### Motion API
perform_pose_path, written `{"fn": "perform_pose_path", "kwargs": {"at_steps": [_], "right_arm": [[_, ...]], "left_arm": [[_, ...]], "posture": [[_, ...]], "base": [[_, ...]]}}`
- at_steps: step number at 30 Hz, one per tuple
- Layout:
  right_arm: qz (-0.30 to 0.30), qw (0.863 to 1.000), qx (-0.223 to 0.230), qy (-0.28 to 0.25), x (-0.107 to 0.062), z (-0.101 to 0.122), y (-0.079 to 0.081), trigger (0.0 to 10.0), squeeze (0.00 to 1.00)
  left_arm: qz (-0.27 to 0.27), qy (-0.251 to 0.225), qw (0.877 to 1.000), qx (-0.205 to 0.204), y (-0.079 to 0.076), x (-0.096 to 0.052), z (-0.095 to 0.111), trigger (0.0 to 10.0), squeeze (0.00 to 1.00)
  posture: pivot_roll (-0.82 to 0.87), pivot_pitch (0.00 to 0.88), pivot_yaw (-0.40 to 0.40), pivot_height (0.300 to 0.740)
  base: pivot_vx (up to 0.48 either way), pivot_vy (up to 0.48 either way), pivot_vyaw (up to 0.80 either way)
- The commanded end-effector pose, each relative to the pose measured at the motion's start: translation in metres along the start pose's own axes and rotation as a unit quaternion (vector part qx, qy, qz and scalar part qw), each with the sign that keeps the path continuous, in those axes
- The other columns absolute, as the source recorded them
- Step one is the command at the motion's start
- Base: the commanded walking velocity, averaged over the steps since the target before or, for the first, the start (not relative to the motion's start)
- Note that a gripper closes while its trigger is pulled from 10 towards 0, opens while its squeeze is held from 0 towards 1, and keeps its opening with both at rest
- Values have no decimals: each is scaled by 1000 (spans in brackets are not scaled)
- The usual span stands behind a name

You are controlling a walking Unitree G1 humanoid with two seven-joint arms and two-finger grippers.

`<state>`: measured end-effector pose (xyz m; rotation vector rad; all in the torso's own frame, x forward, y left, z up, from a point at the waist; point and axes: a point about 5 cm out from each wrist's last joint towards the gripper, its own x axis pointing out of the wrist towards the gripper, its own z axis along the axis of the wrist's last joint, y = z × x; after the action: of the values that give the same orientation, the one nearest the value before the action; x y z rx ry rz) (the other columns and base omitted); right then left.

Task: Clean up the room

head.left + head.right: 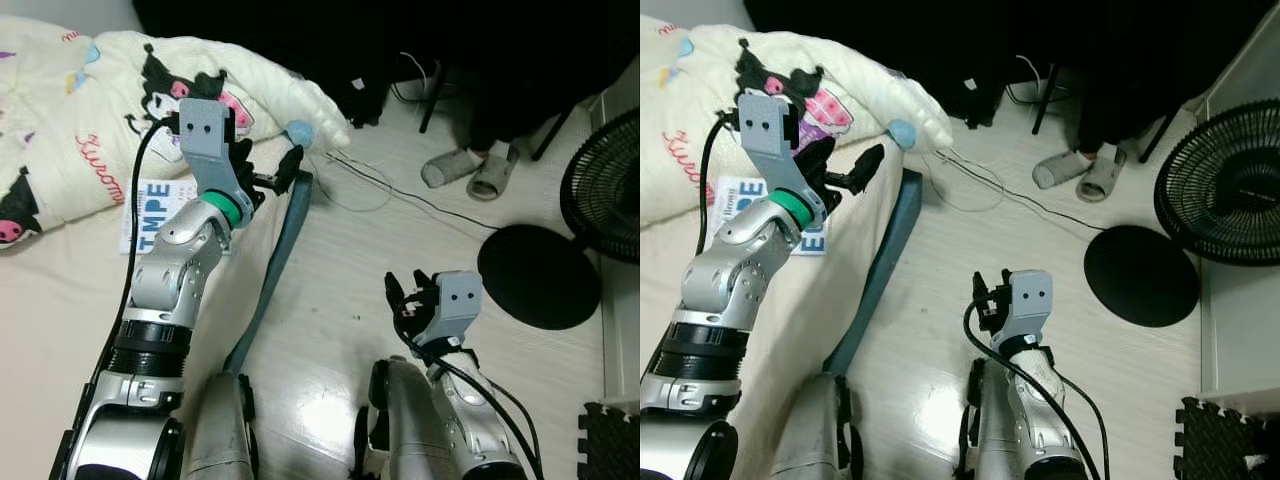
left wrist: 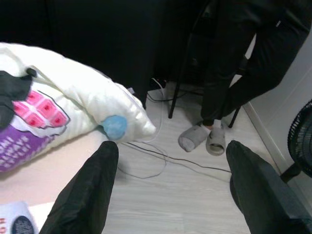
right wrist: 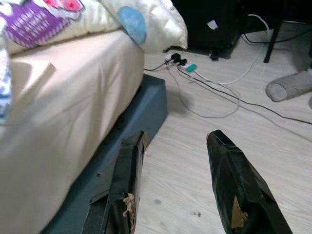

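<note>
Cream quilt (image 1: 90, 110) with cartoon prints is heaped at the upper left of the head view, on the bed (image 1: 60, 330). Just below it lies a printed booklet (image 1: 150, 215) on the sheet, partly behind my left arm. I take the booklet and the rumpled quilt as the things to tidy; that is a judgement, not certain.

Left gripper (image 1: 268, 180) is raised over the bed edge at upper centre-left, fingers spread wide, nothing between them. Right gripper (image 1: 405, 300) hangs low over the pale floor (image 1: 330, 280) at lower centre, fingers apart, also empty.

Upper right: a person's slippered feet (image 1: 470, 170), thin cables (image 1: 370, 185) trailing across the floor, and a black fan (image 1: 605, 195) on its round base.

To do this well I should bring the left gripper back and down to the booklet, approaching flat, pinching one free edge rather than the sheet.
</note>
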<state>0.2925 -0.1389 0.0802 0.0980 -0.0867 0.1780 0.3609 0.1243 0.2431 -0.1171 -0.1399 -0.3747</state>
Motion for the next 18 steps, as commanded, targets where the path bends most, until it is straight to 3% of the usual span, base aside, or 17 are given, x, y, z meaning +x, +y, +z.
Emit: {"fn": "perform_pose_path", "kwargs": {"at_steps": [1, 18], "right_arm": [[1, 1000, 4, 17, -5, -9, 1, 10000, 0], [3, 1000, 2, 19, -5, -10, -1, 10000, 0]], "left_arm": [[1, 10, 1000, -5, -1, -3, -6, 10000, 0], [-2, 29, 1000, 8, -4, -7, -20, 10000, 0]], "posture": [[-8, 188, 77, 672], [-6, 168, 71, 711]], "base": [[0, 0, 0], [0, 0, 0]]}}
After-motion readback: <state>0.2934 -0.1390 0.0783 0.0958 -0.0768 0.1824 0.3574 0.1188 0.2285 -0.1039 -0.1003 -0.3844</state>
